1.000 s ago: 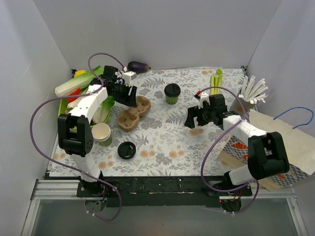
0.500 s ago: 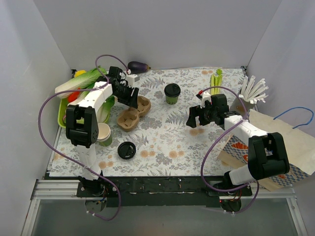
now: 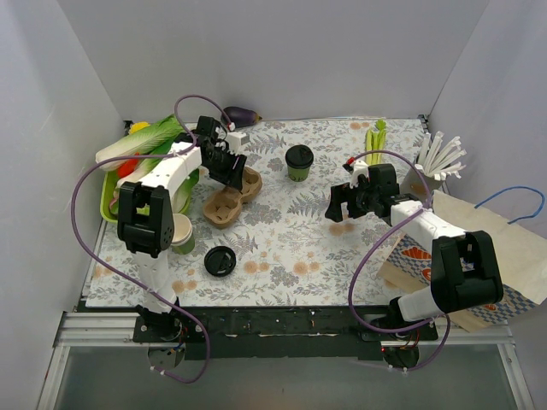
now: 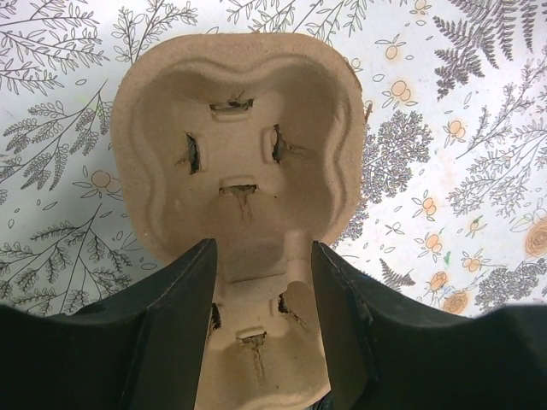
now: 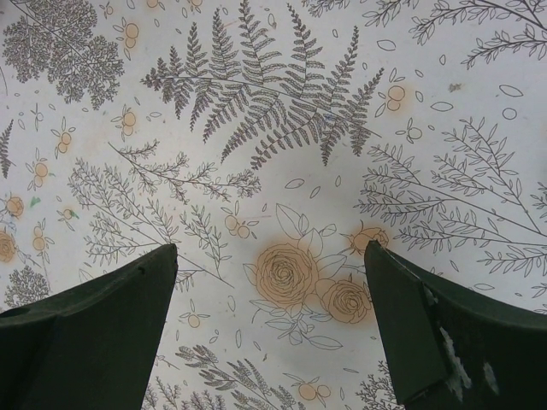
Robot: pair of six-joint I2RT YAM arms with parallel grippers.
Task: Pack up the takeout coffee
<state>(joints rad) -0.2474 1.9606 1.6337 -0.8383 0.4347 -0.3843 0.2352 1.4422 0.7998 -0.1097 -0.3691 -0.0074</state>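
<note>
Your left gripper (image 4: 261,256) has crept further over the cardboard cup carrier (image 4: 239,145) at upper left, fingers parted astride its waist, not visibly squeezing. Your right gripper (image 5: 269,256) has drifted slightly right, fingers wide above the tablecloth (image 5: 273,128). The lidded coffee (image 3: 298,161) stands untouched at upper centre, so nothing is packed yet.

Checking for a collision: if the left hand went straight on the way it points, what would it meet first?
The cardboard cup carrier: it lies directly ahead of the left hand, between its open fingers. How close, the wrist view doesn't settle.
</note>
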